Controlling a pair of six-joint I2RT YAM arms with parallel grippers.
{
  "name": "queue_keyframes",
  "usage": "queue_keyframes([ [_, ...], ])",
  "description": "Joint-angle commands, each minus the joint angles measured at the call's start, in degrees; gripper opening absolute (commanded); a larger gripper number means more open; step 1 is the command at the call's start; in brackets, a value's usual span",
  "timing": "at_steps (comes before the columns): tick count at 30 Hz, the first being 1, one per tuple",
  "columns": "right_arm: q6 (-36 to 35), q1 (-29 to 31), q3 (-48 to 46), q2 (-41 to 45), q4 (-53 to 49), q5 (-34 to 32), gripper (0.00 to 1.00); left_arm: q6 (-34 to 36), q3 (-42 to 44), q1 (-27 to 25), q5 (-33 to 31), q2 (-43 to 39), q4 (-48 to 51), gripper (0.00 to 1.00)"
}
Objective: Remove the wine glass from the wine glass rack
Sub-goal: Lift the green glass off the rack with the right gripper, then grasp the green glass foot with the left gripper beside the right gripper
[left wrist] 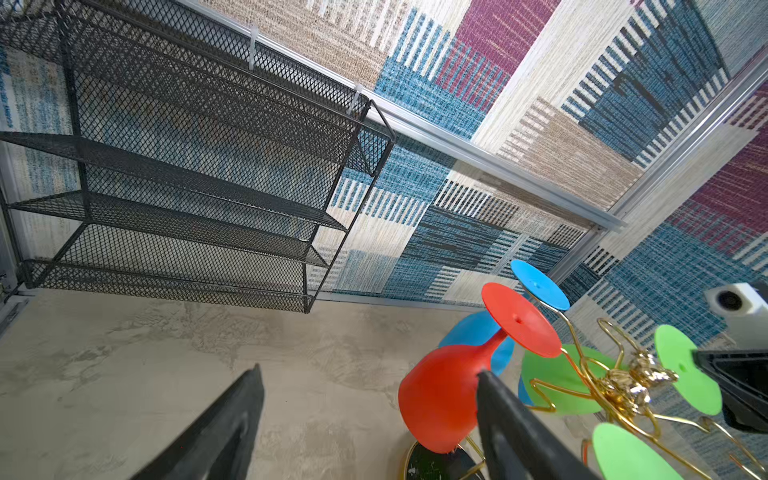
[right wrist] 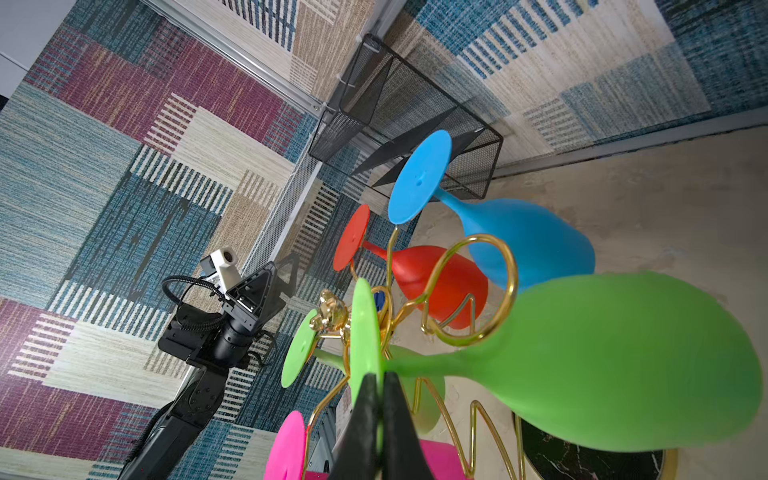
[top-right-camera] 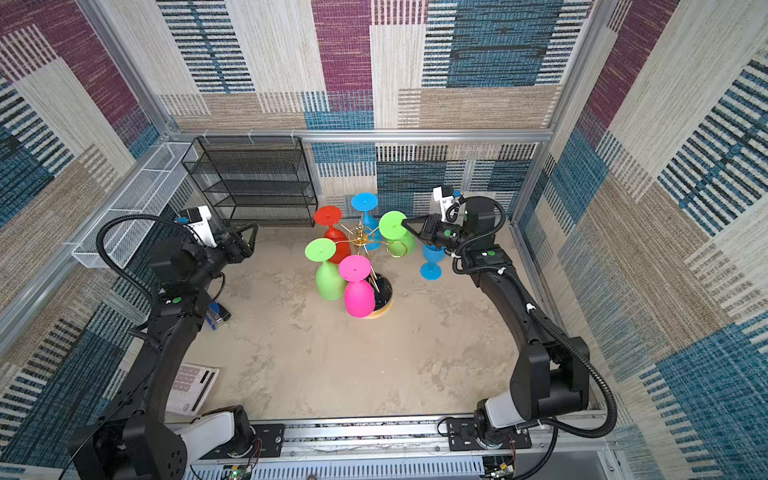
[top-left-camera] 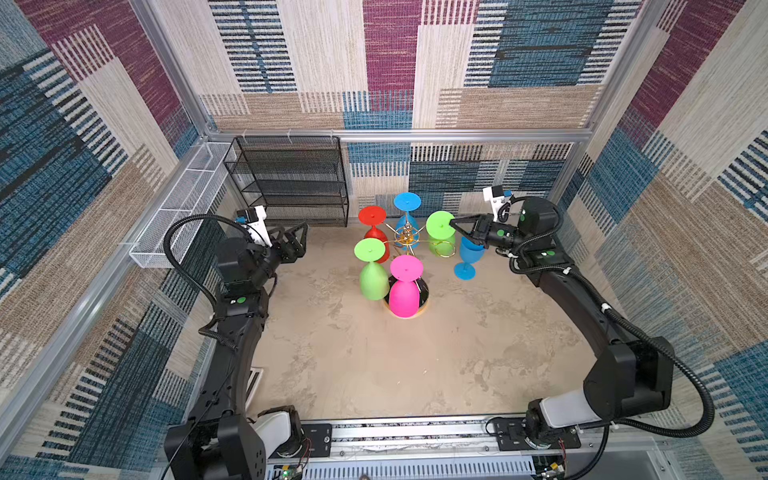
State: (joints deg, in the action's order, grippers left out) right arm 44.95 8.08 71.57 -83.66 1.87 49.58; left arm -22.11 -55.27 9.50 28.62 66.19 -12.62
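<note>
Pinching the foot of the green wine glass (right wrist: 602,361), the right jaws are pressed together on its edge; only their tips show in the right wrist view, the rest cut off. That glass hangs bowl-down at the wine glass rack (top-left-camera: 404,238), just ahead of those jaws; whether its stem sits inside the gold ring (right wrist: 478,237) beside it is hard to tell. Under the right jaws a blue glass (top-left-camera: 468,254) stands on the counter (top-left-camera: 374,365), its top hidden by them. The pink glass (top-left-camera: 403,297) covers most of the rack's black base (top-right-camera: 385,289). The left jaws stand wide apart, empty, well clear of the rack.
</note>
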Motion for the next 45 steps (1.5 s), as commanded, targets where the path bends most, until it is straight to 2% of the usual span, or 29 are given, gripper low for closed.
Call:
queue_keyframes([
  [1,1.18,-0.56,-1.11,1.42,2.50,-1.50,0.00,-0.37,0.07,0.06,-0.12,-0.36,-1.74,0.82],
  [19,2.74,-7.84,-4.07,9.85,3.39,-3.49,0.00,-1.68,0.17,0.08,0.18,-0.86,-3.24,0.82],
  [25,-4.42,-9.14,1.29,12.02,-2.98,-8.03,0.00,-5.87,-0.87,0.05,3.64,-1.27,-5.84,0.77],
  [29,-9.75,-9.13,5.04,12.87,-6.35,-12.66,0.00,-14.70,-2.12,-0.55,8.94,-0.36,-9.94,0.70],
  [32,-13.30,-8.71,6.96,13.82,-6.36,-14.84,0.00,-18.91,-4.93,-2.92,12.69,1.00,-11.37,0.67],
  [36,-18.24,-6.34,10.32,13.97,-6.26,-15.41,0.00,-18.55,-9.43,-9.46,16.17,2.89,-11.37,0.64],
  [40,-24.01,-1.31,14.09,12.71,-7.87,-16.84,0.00,-18.55,-14.69,-16.06,19.54,5.86,-11.37,0.63],
  [45,-26.86,3.09,16.20,10.93,-7.23,-13.17,0.00,-18.25,-21.05,-22.01,21.50,10.25,-11.37,0.63],
])
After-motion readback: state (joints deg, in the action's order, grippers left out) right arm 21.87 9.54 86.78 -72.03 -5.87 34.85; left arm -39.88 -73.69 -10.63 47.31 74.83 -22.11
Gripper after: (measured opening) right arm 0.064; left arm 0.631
